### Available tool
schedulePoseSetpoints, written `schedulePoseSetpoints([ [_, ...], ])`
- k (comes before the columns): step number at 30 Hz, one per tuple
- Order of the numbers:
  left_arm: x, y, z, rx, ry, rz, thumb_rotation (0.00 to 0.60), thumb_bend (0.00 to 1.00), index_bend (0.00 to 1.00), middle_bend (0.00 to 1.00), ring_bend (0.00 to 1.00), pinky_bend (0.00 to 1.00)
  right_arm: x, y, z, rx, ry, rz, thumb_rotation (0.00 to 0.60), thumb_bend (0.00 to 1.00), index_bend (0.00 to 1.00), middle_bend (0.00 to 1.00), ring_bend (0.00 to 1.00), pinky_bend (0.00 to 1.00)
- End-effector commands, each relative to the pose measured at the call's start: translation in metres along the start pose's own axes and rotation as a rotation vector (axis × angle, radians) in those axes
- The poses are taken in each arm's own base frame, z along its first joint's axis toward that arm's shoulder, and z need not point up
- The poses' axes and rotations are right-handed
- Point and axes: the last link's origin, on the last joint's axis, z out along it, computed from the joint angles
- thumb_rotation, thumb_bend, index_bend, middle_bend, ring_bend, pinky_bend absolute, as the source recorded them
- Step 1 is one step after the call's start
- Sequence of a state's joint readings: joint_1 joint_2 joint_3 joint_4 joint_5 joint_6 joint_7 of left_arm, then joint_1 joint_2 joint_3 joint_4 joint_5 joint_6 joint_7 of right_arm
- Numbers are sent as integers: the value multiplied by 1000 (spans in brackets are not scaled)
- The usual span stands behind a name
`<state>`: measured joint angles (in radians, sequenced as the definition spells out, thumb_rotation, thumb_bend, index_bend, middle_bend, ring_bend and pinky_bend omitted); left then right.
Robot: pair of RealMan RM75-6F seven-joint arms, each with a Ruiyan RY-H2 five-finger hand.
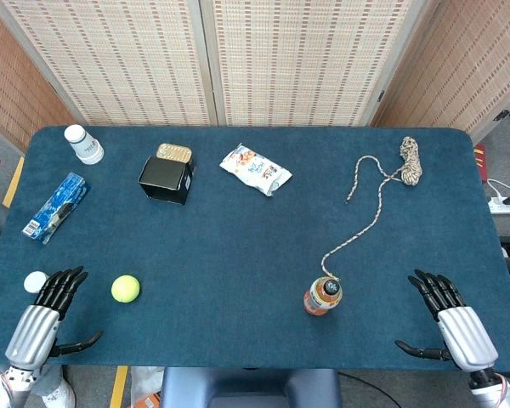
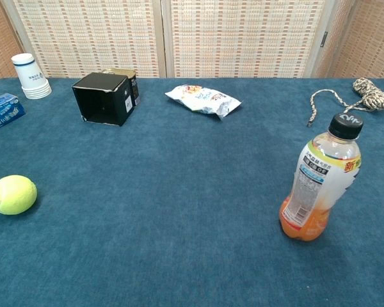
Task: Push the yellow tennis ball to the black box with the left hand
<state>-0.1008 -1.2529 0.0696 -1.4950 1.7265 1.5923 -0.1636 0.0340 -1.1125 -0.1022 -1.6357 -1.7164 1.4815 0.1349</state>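
Your left hand (image 1: 44, 319) lies open, fingers spread, on the napped blue felt table (image 1: 238, 255) beside the fuzzy yellow-green tennis ball (image 1: 125, 288), your right hand (image 1: 452, 323) equally open near the upright, black-capped plastic orange-drink bottle (image 1: 323, 296).

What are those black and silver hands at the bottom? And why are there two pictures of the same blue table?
Those are a robot's two hands. The left hand and the right hand both rest open near the front edge of the blue table, holding nothing. One picture comes from a camera in the robot's head, looking down. The other comes from its chest, looking across the table, so things look bigger and the hands don't show. On the table are a tennis ball near the left hand, an orange drink bottle nearer the right hand, a rope, a snack bag, a black box, a tin behind it, stacked paper cups and a blue packet.
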Motion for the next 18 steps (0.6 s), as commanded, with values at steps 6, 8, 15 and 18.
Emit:
schedulePoseSetpoints([
  [6, -4, -2, 1, 6, -21, -2, 277, 168, 0, 0, 0, 0, -3, 1, 2, -13, -19, 1, 534, 0, 0, 0, 0, 0],
  [8, -4, -1, 2, -2, -25, 5, 271, 168, 0, 0, 0, 0, -2, 2, 2, -14, -13, 1, 534, 0, 0, 0, 0, 0],
  [15, -1, 0, 10, -14, -22, 17, 267, 179, 0, 0, 0, 0, -3, 0, 3, -17, -9, -7, 533, 0, 0, 0, 0, 0],
  [18, 0, 0, 9, -8, -30, 18, 261, 178, 29, 1, 0, 7, -3, 0, 4, -16, -10, -6, 535, 0, 0, 0, 0, 0],
])
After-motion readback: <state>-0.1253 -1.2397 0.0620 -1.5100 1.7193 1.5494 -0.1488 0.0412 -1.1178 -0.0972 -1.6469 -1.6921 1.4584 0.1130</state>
